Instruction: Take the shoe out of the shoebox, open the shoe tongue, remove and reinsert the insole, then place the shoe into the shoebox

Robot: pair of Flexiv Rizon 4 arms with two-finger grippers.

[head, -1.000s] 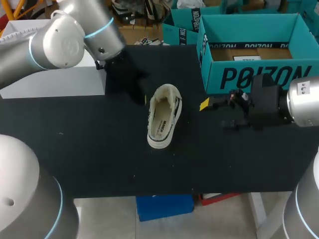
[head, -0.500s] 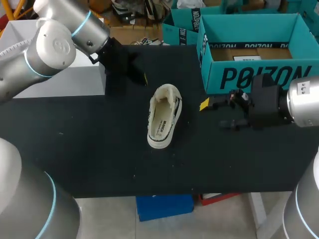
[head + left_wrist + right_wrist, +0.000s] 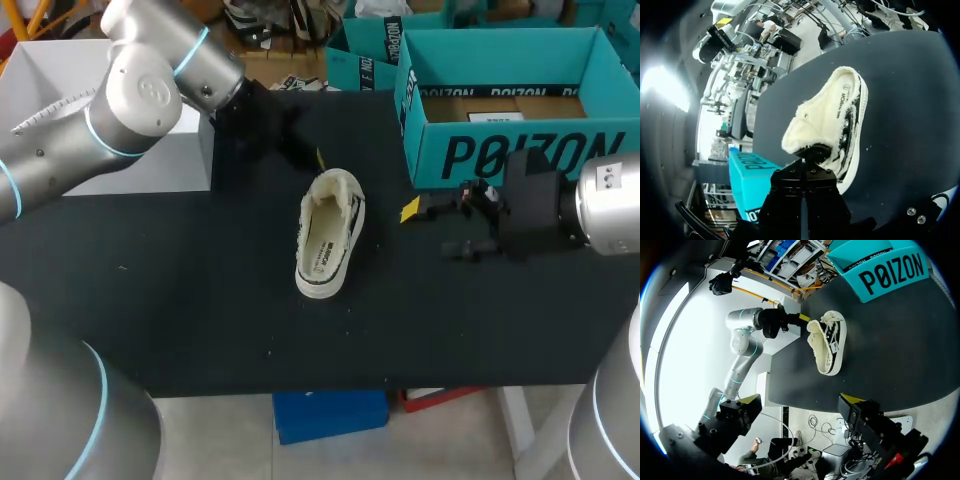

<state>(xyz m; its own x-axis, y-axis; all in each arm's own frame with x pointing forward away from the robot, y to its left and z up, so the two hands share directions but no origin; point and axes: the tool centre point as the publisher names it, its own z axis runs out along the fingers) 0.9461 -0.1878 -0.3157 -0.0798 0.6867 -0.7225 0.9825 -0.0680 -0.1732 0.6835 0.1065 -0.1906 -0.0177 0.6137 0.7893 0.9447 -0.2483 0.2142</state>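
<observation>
From above, find the shoe (image 3: pixel 328 235) lying in the middle of the table (image 3: pixel 180 300), out of the shoebox (image 3: pixel 510 150) at the far right corner, right gripper (image 3: pixel 430 230) spread wide and empty beside it. Through the left wrist, ease the left gripper (image 3: pixel 803 165), shut and empty, squarely toward the fleecy tongue just ahead. Through the right wrist, judge the shoe well ahead and brace its side before any pull.

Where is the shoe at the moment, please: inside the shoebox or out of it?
Out. The shoe rests on the black table, apart from the open teal shoebox.
</observation>
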